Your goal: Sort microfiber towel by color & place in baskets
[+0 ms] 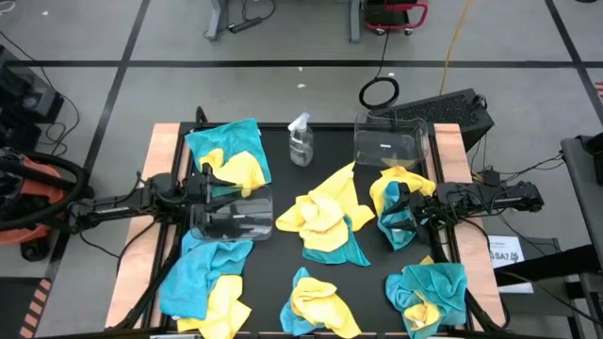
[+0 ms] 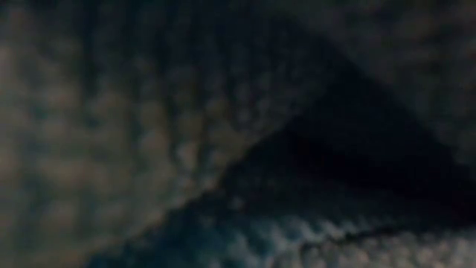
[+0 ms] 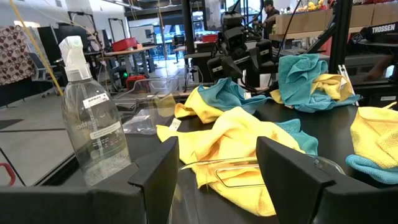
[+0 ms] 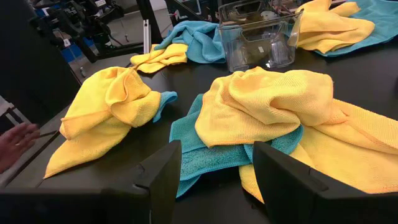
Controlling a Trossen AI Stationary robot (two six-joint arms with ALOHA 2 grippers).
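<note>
Yellow and teal microfiber towels lie in several heaps on the black table: far left [image 1: 229, 153], near left [image 1: 205, 282], centre [image 1: 328, 218], near centre [image 1: 316, 301], near right [image 1: 429, 292] and right [image 1: 400, 193]. One clear basket [image 1: 233, 215] stands on the left side, the other [image 1: 386, 146] at the far right. My left gripper [image 1: 213, 188] [image 3: 217, 177] is open over the left basket's rim [image 3: 264, 163]. My right gripper [image 1: 400, 212] [image 4: 214, 171] is open above the right heap and faces the centre heap [image 4: 267, 102]. Cloth close to the lens fills the low view.
A clear spray bottle [image 1: 300, 141] [image 3: 90, 124] stands at the far middle of the table, between the two baskets. A person's hand [image 4: 15, 143] shows at the table's near edge in the right wrist view. Bare black table shows between the heaps.
</note>
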